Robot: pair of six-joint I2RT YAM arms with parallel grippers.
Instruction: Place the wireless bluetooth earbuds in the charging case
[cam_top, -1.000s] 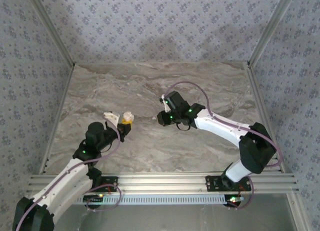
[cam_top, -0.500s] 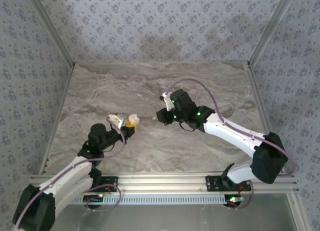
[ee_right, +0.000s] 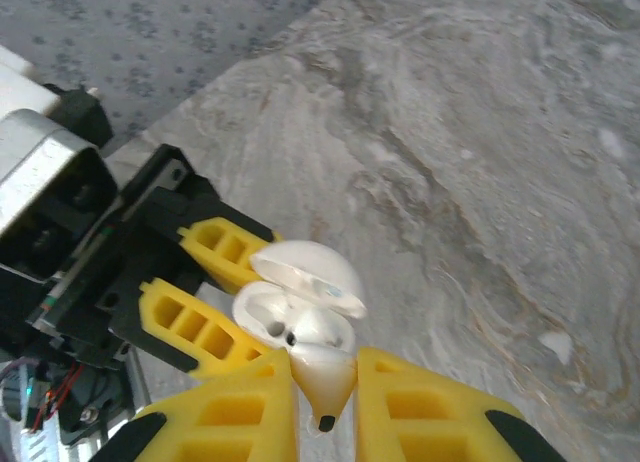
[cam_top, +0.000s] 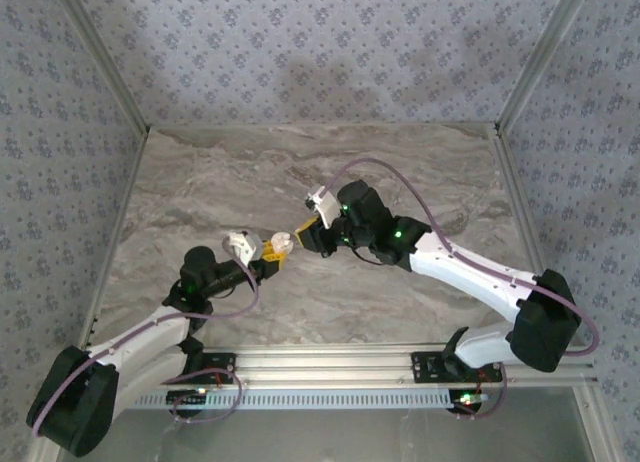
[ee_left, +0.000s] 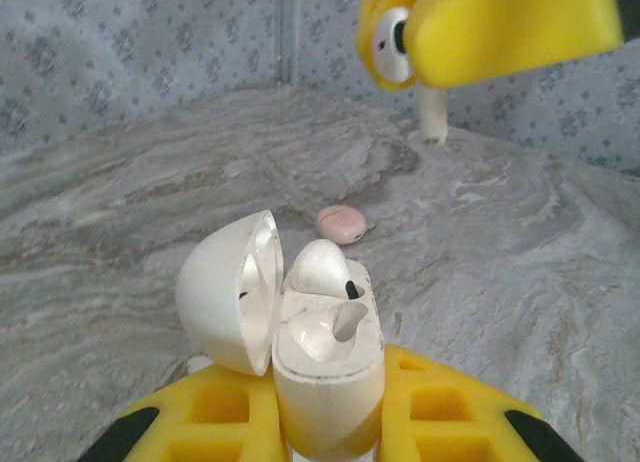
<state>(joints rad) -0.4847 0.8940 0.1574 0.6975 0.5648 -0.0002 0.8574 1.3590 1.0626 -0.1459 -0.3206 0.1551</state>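
Note:
The white charging case (ee_left: 328, 367) stands upright between my left gripper's (ee_left: 328, 407) yellow fingers (ee_left: 225, 412), which are shut on it. Its lid (ee_left: 222, 292) is swung open to the left. One of the wireless bluetooth earbuds (ee_left: 322, 267) sits in the far slot, and the near slot is hollow. My right gripper (ee_right: 325, 387) holds the other earbud (ee_right: 322, 367), stem pointing back toward the camera, just above and beside the open case (ee_right: 290, 317). From above, the left gripper (cam_top: 268, 252) and right gripper (cam_top: 303, 236) nearly meet at mid-table with the case (cam_top: 282, 242) between them.
A small pinkish disc (ee_left: 340, 223) lies on the marble tabletop (cam_top: 400, 172) beyond the case. Patterned walls close the back and sides. An aluminium rail (cam_top: 330, 362) runs along the near edge by the arm bases.
The left gripper has carried the case to the right and the right gripper has come left and up with its earbud, so the two now nearly touch.

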